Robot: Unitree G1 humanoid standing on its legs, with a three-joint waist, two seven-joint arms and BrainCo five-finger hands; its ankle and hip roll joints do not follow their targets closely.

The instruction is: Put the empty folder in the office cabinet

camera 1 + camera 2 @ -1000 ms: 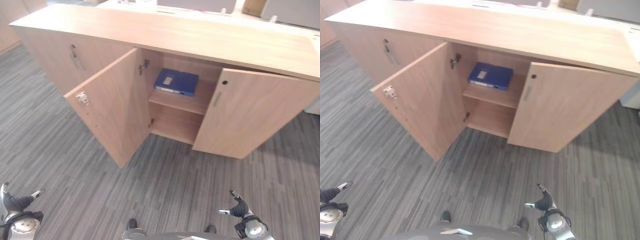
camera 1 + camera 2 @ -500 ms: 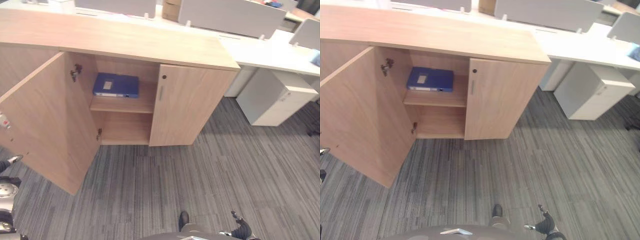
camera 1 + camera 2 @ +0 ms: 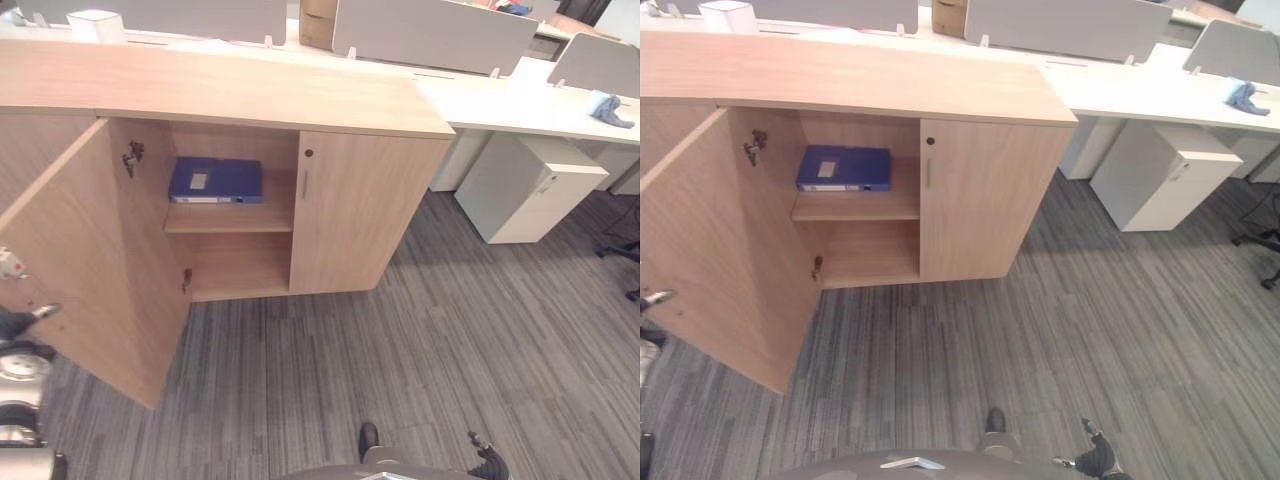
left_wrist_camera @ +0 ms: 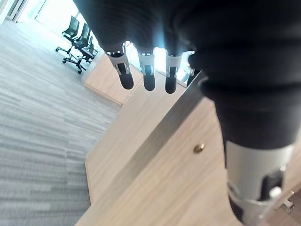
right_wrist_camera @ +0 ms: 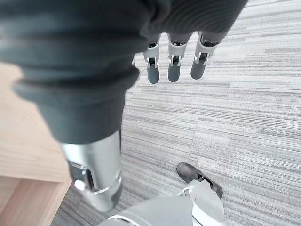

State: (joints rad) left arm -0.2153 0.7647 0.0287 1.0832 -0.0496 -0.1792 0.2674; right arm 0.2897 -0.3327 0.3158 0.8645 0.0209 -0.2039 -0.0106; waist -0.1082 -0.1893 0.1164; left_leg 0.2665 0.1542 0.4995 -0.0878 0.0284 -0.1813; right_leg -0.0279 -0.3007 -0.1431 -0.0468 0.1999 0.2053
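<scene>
While the right arm hangs low at the near edge of the scene and the left reaches out toward the open door's edge, neither hand carries anything. Right hand (image 5: 174, 66): fingers straight and relaxed over the grey carpet (image 3: 420, 350), holding nothing. Left hand (image 4: 148, 70): fingers likewise straight, empty, just beside the open left door (image 3: 75, 260) of the office cabinet (image 3: 250, 100), not visibly touching it.

Farther off, the left door stands swung wide toward the robot; the right door (image 3: 360, 215) is shut. Inside the open half, the blue folder (image 3: 215, 180) lies flat on the upper shelf (image 3: 230, 218), label up, well inside the front edge. Lower shelf bare.

Judgement: the placing step looks done, since the folder sits in the cabinet and both hands are free. What is left, if anything, is closing the left door. That would call for the left hand to get behind the door's outer face and push it round toward the cabinet front.

Beyond the cabinet: white desks (image 3: 520, 105) with grey dividers, a white pedestal (image 3: 525, 190) at the right.
</scene>
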